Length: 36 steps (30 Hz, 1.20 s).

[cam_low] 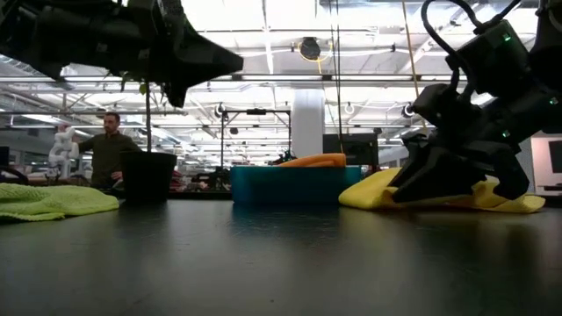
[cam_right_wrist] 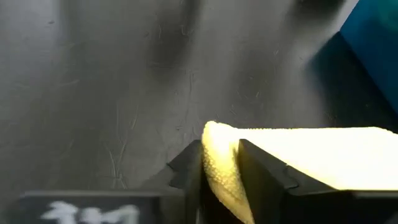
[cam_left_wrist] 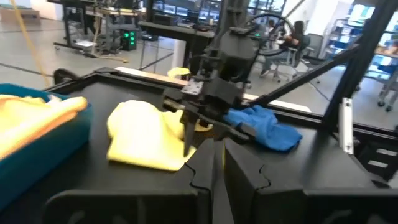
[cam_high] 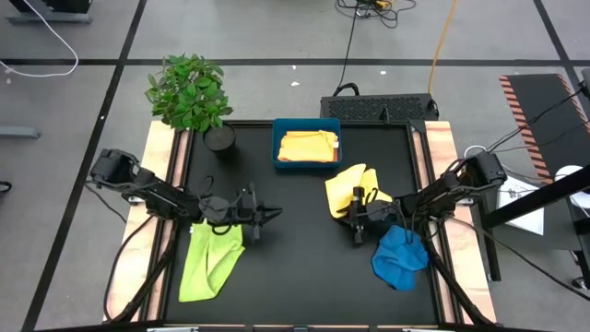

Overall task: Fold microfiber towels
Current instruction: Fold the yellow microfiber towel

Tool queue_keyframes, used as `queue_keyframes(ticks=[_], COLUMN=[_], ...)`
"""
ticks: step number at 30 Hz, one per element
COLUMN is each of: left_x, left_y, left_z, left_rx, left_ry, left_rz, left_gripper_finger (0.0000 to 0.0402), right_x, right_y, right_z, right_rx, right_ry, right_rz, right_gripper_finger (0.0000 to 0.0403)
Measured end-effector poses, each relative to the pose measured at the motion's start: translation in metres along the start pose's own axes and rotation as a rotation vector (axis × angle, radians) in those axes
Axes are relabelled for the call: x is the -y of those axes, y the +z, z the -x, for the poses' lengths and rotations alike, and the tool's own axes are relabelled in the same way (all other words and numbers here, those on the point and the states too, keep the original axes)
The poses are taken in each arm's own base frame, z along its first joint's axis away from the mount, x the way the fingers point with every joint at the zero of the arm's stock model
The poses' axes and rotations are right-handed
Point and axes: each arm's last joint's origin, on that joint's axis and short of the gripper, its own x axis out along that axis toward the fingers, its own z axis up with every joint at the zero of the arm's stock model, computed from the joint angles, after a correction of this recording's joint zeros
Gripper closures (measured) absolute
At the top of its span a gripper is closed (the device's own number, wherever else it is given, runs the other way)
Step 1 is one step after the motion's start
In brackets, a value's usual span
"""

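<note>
Right gripper (cam_high: 358,219) has its fingers pinched on the edge of the pale yellow towel (cam_high: 348,187), at about two to three o'clock on the table (cam_high: 295,277). Soft and light, the cloth will likely drape and slip; a hem corner looks the best hold. Left gripper (cam_high: 263,215), fingers together, waits at eight o'clock above the lime green towel (cam_high: 212,263). Blue towel (cam_high: 401,258) touches the right arm; teal tray (cam_high: 307,159) and potted plant (cam_high: 191,92) stand at twelve and eleven.
</note>
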Motion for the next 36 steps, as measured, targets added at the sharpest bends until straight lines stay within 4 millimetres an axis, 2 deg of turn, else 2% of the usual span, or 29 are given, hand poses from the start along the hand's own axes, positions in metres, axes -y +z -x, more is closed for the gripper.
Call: queue_keyframes(ticks=[5, 7, 11, 17, 21, 24, 28, 36], left_x=[0.013, 0.016, 0.021, 0.021, 0.014, 0.009, 0.008, 0.016], left_y=[-0.01, -0.014, -0.028, -0.042, -0.041, -0.036, -0.032, -0.033], left_z=[-0.017, -0.027, -0.047, -0.077, -0.092, -0.097, -0.099, -0.096], left_rx=[-0.037, -0.04, -0.083, -0.106, -0.086, -0.06, -0.049, -0.034], left_ry=[-0.009, -0.009, 0.002, 0.034, 0.104, 0.193, 0.211, 0.282], left_rz=[-0.023, -0.025, -0.067, -0.136, -0.21, -0.217, -0.221, -0.211], left_gripper_finger=[0.0371, 0.0371, 0.0371, 0.0371, 0.0371, 0.0367, 0.033, 0.0198], right_x=[0.0, 0.0, 0.0, 0.003, 0.005, 0.007, 0.01, 0.016], right_y=[-0.002, -0.002, 0.003, 0.023, 0.043, 0.061, 0.084, 0.121], right_z=[0.0, 0.0, 0.0, 0.003, 0.003, -0.001, -0.006, -0.016], right_rx=[-0.018, -0.019, 0.036, 0.235, 0.372, 0.413, 0.414, 0.317], right_ry=[0.002, 0.001, -0.002, -0.024, -0.06, -0.106, -0.201, -0.345], right_rz=[-0.008, -0.025, -0.072, -0.055, 0.023, 0.091, 0.173, 0.317], right_gripper_finger=[0.0384, 0.0397, 0.0393, 0.04, 0.0401, 0.0402, 0.0402, 0.0402])
